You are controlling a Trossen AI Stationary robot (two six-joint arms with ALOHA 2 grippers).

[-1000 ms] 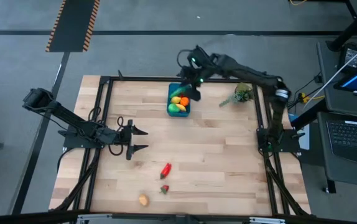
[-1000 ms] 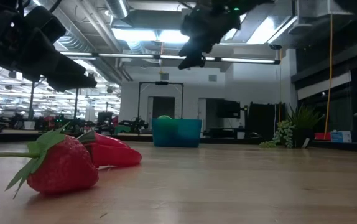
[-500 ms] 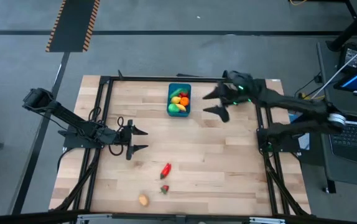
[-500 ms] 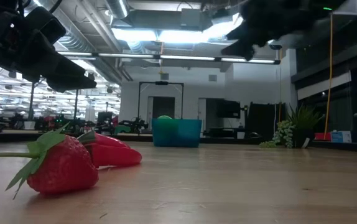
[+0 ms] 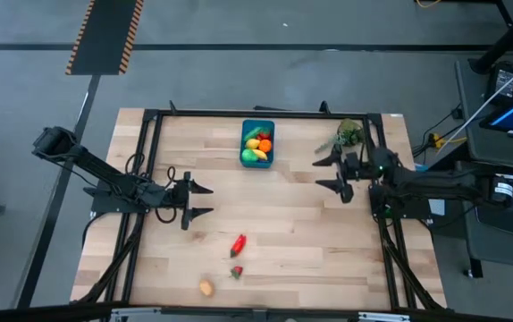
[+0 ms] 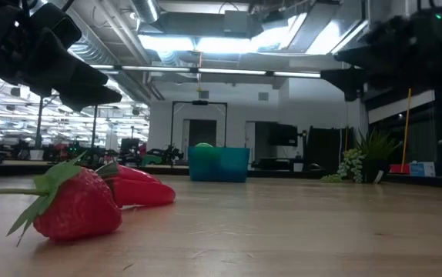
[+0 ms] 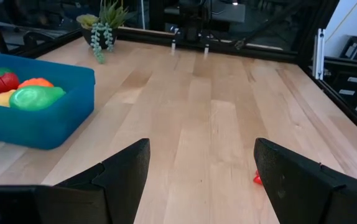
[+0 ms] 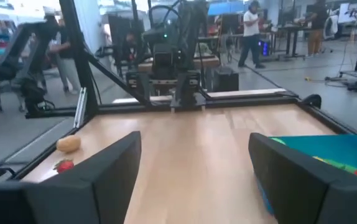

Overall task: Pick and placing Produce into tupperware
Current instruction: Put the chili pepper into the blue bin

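The teal tupperware point(image 5: 257, 143) stands on the table toward the far edge, with green, yellow, orange and red produce lying inside it point(image 7: 23, 93). A red pepper point(image 5: 239, 243), a strawberry point(image 5: 236, 272) and a yellow-brown piece point(image 5: 206, 288) lie on the wood near the front edge. My left gripper point(image 5: 207, 200) hovers open at the table's left, pointing right, with nothing between its fingers. My right gripper point(image 5: 321, 173) hovers open at the table's right, pointing left and level, to the right of the tupperware point(image 8: 328, 155) and holding nothing.
A leafy green sprig point(image 5: 346, 136) lies at the far right, just beyond my right gripper. A black frame point(image 5: 154, 116) rims the table. Bare wood stretches between the two grippers. In the low view the strawberry point(image 6: 78, 204) and pepper point(image 6: 140, 188) lie close to the camera.
My right gripper has swung away from above the tupperware toward the table's right edge and a little toward the near edge. It has sunk lower and tipped from pointing down to pointing level, staying open. The produce and tupperware have stayed put.
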